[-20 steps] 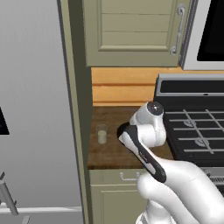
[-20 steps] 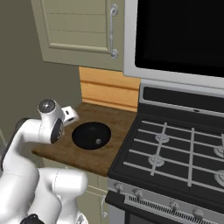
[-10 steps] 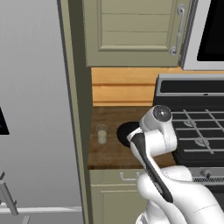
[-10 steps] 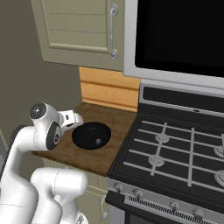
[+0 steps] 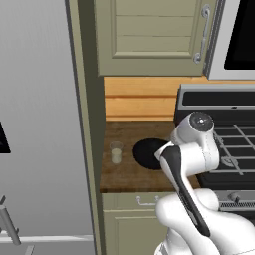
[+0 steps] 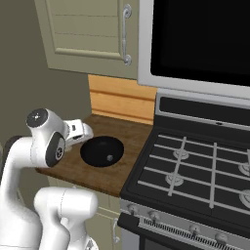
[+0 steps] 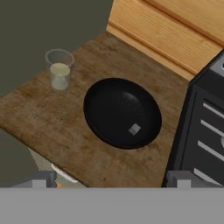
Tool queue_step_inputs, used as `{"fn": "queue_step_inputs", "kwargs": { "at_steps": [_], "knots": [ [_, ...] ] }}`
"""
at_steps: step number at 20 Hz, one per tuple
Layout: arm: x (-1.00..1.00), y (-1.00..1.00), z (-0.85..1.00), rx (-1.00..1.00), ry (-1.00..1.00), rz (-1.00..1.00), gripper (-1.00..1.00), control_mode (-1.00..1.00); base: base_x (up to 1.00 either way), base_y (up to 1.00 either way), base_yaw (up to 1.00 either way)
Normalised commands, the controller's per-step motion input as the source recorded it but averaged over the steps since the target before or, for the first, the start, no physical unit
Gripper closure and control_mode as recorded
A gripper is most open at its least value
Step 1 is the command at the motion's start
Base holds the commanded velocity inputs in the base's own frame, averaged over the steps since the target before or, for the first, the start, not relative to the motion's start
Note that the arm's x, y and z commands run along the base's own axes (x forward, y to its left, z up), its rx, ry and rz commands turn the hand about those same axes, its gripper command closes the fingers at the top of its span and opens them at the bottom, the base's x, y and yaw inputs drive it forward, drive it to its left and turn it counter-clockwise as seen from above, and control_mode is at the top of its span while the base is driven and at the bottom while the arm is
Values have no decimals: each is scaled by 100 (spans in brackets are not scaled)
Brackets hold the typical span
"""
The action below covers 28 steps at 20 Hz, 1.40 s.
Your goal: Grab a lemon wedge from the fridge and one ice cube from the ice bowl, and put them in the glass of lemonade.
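black ice bowl (image 7: 121, 113) sits mid-counter with one cube (image 7: 134, 129) inside, the glass of lemonade (image 7: 59, 69) beside it, and the gripper (image 7: 109, 181), spread wide above, looks due to drop onto that cube.

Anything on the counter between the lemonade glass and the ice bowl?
No. The hand view shows bare wooden counter between the glass and the black bowl.

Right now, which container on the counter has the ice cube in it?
The black ice bowl, wide and shallow, holding one small pale cube. The clear glass of lemonade beside it holds only liquid.
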Motion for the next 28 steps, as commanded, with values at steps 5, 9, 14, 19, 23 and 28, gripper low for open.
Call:
{"fn": "queue_step_inputs", "kwargs": {
  "at_steps": [5,9,14,19,23,28],
  "knots": [
    [-82,-1,-16,0,-3,0,-100,-100,0,0,0],
    [-100,0,-32,0,-5,0,-100,-100,0,0,0],
    [-88,-1,-32,0,-2,0,-100,-100,0,0,0],
    [-2,-61,-22,5,-14,1,-100,-100,0,0,0],
    [0,-92,-18,10,-24,6,-100,-100,0,0,0],
    [-4,-64,-19,11,-19,1,-100,-100,0,0,0]
  ]
}}
